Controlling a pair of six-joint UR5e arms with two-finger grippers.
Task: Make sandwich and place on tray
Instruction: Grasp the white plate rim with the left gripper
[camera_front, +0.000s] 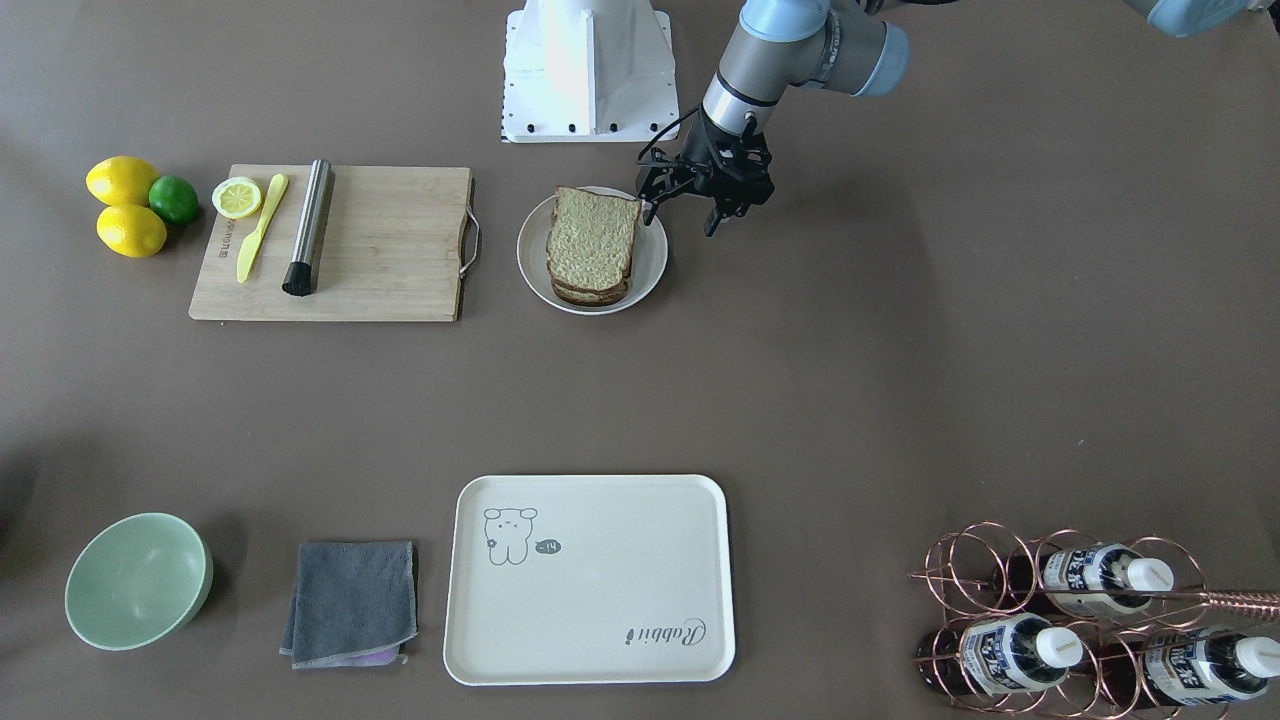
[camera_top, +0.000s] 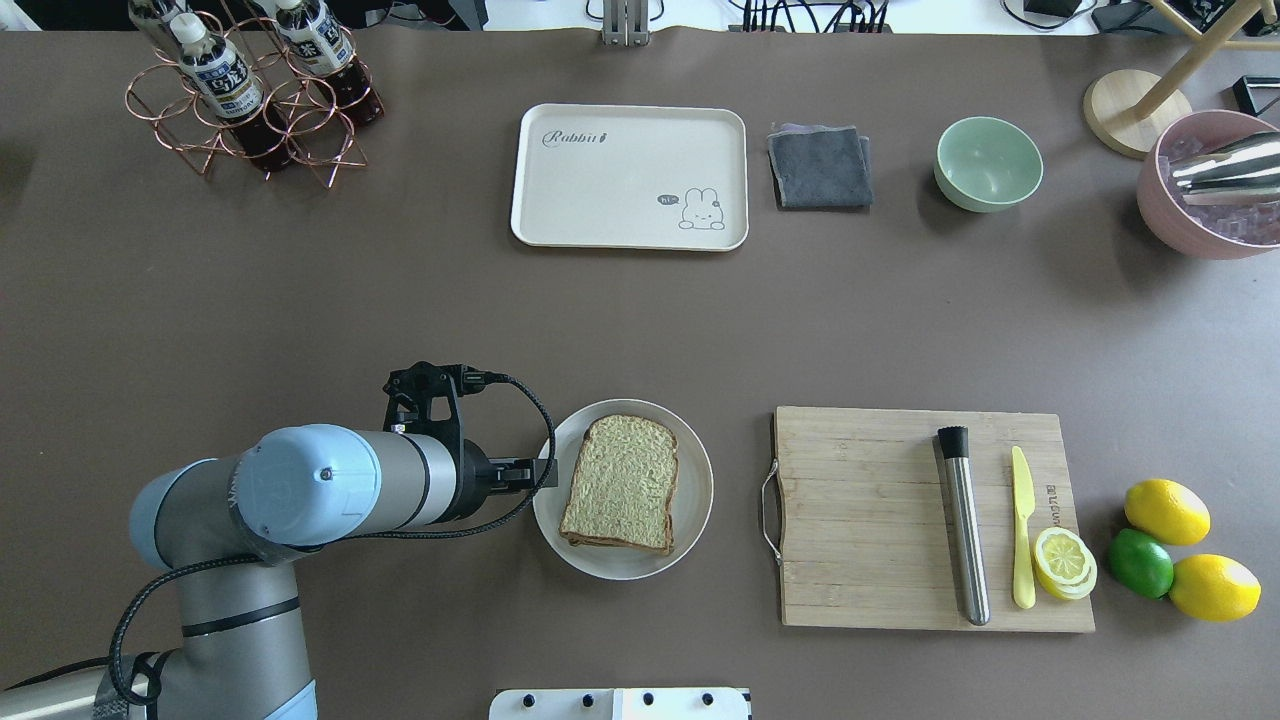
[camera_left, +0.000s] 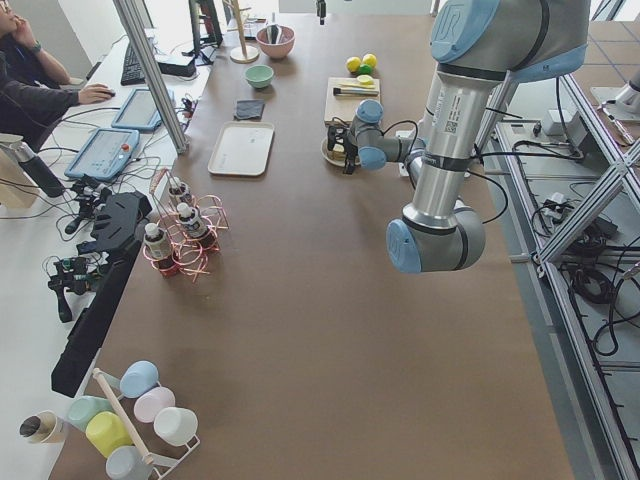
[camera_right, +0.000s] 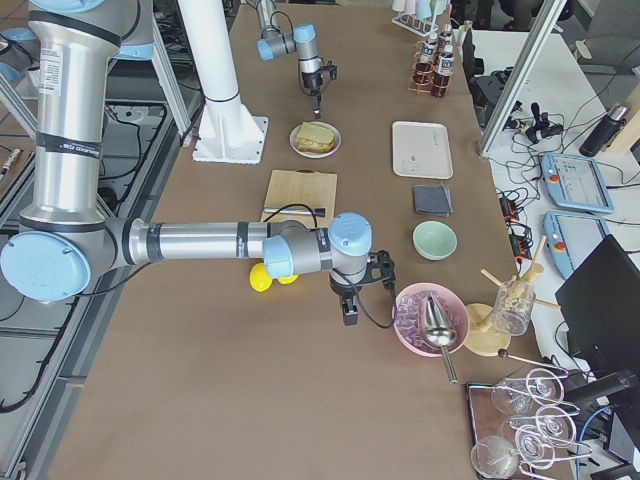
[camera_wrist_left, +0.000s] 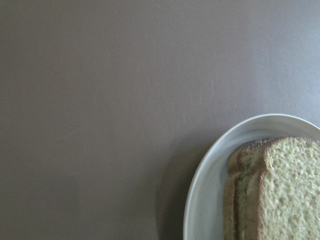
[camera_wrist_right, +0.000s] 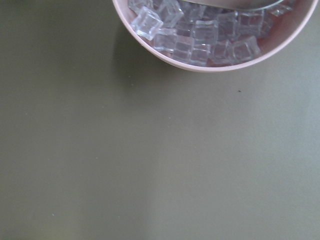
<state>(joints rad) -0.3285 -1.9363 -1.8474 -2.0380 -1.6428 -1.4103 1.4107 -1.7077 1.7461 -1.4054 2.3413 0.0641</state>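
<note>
Facing the robot, the left gripper (camera_front: 683, 214) shows fingers spread and empty just beside the plate (camera_front: 652, 265) holding the sandwich (camera_front: 592, 240), the tray (camera_front: 620, 560) well apart across the table. Overhead, those fingers show too. Only the right-end view catches the right gripper (camera_right: 349, 305) — near a pink bowl (camera_right: 402, 318) of ice, and its fingers stand open.

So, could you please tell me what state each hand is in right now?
Left hand: open, empty, beside the plate.
Right hand: open, empty.
</note>
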